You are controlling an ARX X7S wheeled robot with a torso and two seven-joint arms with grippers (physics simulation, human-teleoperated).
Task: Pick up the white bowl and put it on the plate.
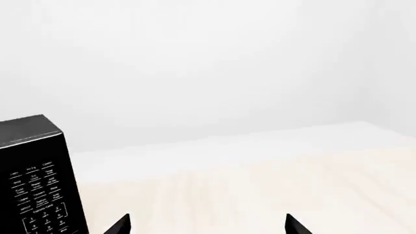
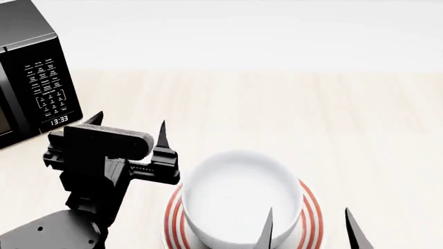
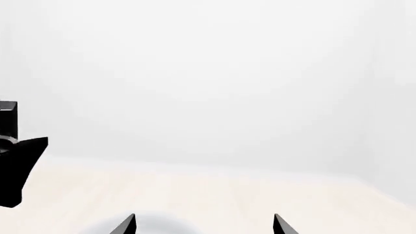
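Observation:
The white bowl sits on the plate, whose red rings show around it, at the near middle of the table in the head view. My left gripper is open and empty, just left of the bowl, tips pointing away. In the left wrist view only its two fingertips show, wide apart over bare table. My right gripper is open and empty at the bowl's near right side. In the right wrist view its fingertips stand wide apart, with the bowl's rim faint between them.
A black microwave stands at the far left of the light wooden table; its keypad also shows in the left wrist view. A white wall runs behind the table. My left arm shows at the edge of the right wrist view.

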